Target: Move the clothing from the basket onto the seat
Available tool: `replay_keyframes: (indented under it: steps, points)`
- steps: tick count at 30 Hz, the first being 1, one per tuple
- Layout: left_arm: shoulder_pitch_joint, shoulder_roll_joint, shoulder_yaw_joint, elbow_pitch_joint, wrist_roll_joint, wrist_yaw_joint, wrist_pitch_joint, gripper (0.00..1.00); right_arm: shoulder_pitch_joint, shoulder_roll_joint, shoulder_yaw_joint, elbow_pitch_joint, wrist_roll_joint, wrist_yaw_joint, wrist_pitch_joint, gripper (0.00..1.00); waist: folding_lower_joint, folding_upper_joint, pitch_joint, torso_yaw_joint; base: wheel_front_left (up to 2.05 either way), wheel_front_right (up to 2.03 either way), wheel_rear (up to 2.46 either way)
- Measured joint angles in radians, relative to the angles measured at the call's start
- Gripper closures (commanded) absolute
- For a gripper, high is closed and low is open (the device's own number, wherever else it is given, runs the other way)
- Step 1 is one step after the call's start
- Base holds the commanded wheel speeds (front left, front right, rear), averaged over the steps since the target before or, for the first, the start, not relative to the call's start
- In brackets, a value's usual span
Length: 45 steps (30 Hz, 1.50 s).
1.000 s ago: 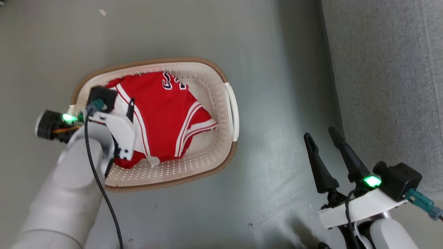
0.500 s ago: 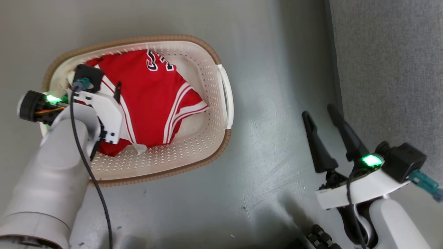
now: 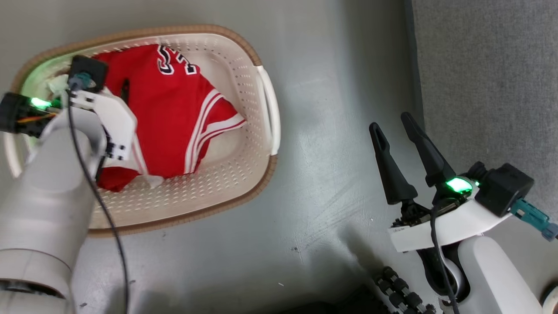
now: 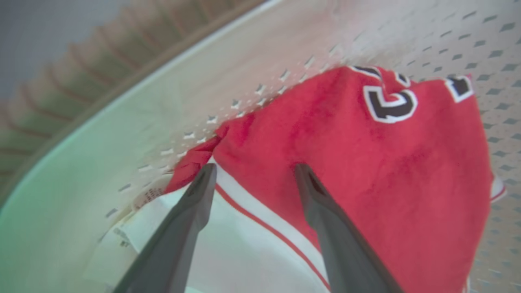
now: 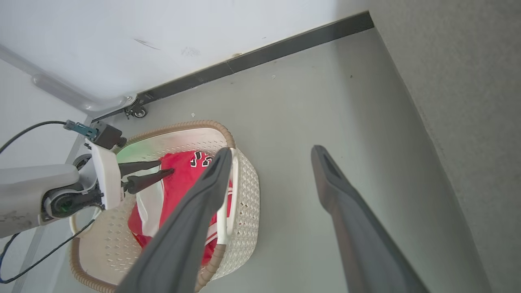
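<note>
While the left arm reaches down into the basket, the left gripper stands spread, nothing between its fingers. One fingertip sits over the seam where a white panel meets red cloth, the other over plain red. Contact with the cloth: cannot tell.

Clothing: all inside the basket, heaped toward the side nearest the left arm. Red cloth with white stripes. Dark white-edged lettering shows at the far end of the heap. A white panel lies under the left wrist. Perforated basket bottom shows bare along the near side and by the handle that faces the seat.

Basket: on the grey floor, upright, brown rim band all round.

Right gripper: spread, holding nothing, above bare floor between basket and seat, fingers pointing up the head view. It is just beside the seat's edge and well apart from the basket.

Seat: grey fabric, along the right of the head view, bare where visible.

Right wrist view: white wall with a dark baseboard behind the basket.
</note>
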Motion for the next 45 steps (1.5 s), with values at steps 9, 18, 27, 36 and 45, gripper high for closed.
replay_keyframes:
  steps: [9,18,27,36,45]
  points:
    - [-0.025,0.018,-0.019,0.048,0.015,-0.024,0.026,0.00,-0.020,0.000,0.018,0.003,0.016,0.000,0.000,0.00,-0.0001,0.0000,0.034,-0.030,0.00,0.00,0.00]
    - [-0.025,0.016,-0.045,0.072,0.023,-0.033,0.026,0.00,-0.044,0.000,0.014,0.013,0.016,0.000,0.000,0.00,0.0000,0.0000,0.035,-0.037,0.00,0.00,0.00]
    - [-0.025,-0.001,-0.043,0.104,0.015,-0.046,0.080,1.00,-0.046,0.000,0.013,0.024,0.016,0.000,0.000,0.00,0.0000,0.0000,0.037,-0.031,0.00,0.00,0.00]
    - [-0.030,-0.001,-0.042,0.108,0.013,-0.055,0.088,1.00,-0.081,0.000,0.008,0.029,0.014,0.000,0.000,0.00,0.0000,0.0000,0.031,-0.026,0.00,0.00,0.00]
    - [-0.032,-0.004,-0.042,0.115,0.004,-0.061,0.096,1.00,-0.138,-0.001,-0.013,0.016,0.014,0.000,0.000,0.00,-0.0001,0.0000,0.012,-0.020,0.00,0.00,0.00]
